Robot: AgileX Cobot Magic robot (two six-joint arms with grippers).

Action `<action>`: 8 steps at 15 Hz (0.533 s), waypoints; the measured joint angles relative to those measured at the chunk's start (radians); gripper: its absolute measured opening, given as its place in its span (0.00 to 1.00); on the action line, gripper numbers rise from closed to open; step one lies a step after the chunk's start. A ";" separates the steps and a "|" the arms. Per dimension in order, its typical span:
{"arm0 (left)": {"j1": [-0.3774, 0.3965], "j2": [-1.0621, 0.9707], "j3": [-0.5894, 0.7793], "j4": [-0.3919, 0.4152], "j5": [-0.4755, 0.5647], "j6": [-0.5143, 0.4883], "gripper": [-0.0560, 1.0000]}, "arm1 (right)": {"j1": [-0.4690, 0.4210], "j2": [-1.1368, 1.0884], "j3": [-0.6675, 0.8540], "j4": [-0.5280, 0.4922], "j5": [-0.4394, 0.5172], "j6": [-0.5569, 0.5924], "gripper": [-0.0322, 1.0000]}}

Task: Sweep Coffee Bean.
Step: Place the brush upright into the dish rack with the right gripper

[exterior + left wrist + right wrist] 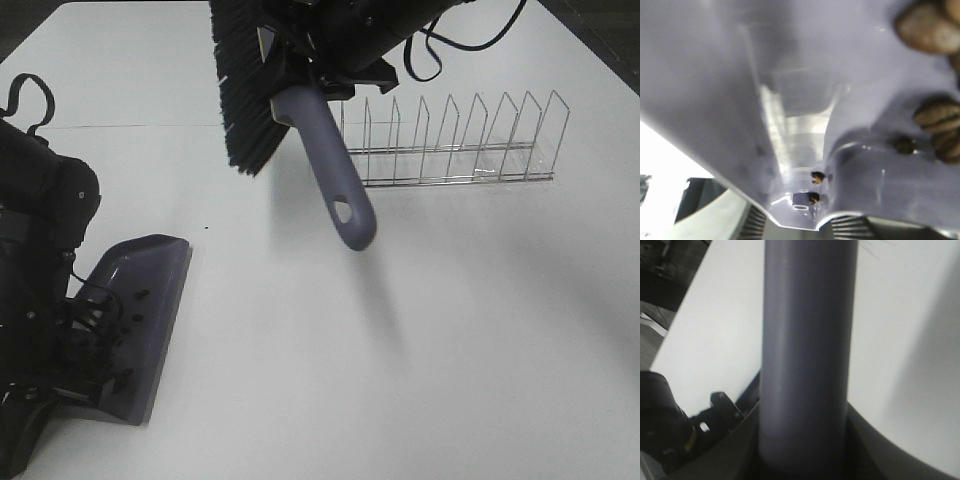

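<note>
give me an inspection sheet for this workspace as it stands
surface: white table, one dark speck by the purple dustpan, too small to identify
job's things: purple dustpan at the left, coffee beans inside it; brush raised above the table
clutter: empty wire rack
grippers: left fingers shut on the dustpan; right fingers shut on the brush
cables: black cable looped above the wire rack
surroundings: dark floor past the table edge

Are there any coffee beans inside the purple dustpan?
Yes, several brown coffee beans lie on the inside of the purple dustpan in the left wrist view.
</note>
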 joint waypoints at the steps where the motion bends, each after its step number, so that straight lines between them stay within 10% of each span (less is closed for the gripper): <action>1: 0.000 0.001 -0.006 -0.007 0.000 0.003 0.36 | 0.000 -0.006 0.000 -0.054 0.022 0.023 0.36; 8: 0.000 0.019 -0.171 -0.144 0.001 -0.009 0.36 | 0.000 -0.013 -0.001 -0.582 0.349 0.282 0.36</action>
